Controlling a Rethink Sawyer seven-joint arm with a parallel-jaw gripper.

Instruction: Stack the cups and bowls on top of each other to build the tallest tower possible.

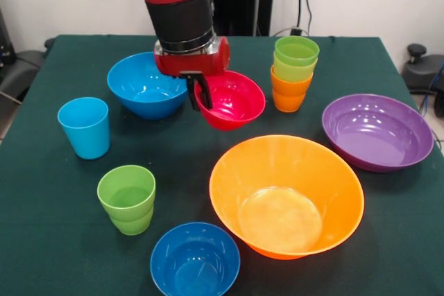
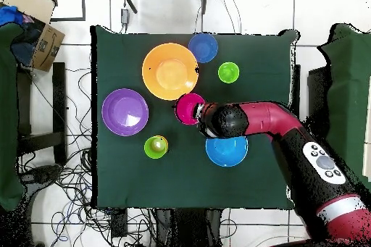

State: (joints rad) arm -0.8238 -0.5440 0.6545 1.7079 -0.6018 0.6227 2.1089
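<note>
My hand (image 1: 199,93) pinches the near rim of the small red bowl (image 1: 234,99), which looks lifted just clear of the table (image 1: 55,240), between the blue bowl (image 1: 143,84) and the short tower (image 1: 294,73). I judge the carry under way; next I must centre the bowl over the tower's lime green top cup. The bowl is glossy, round and hangs slightly tilted.
</note>
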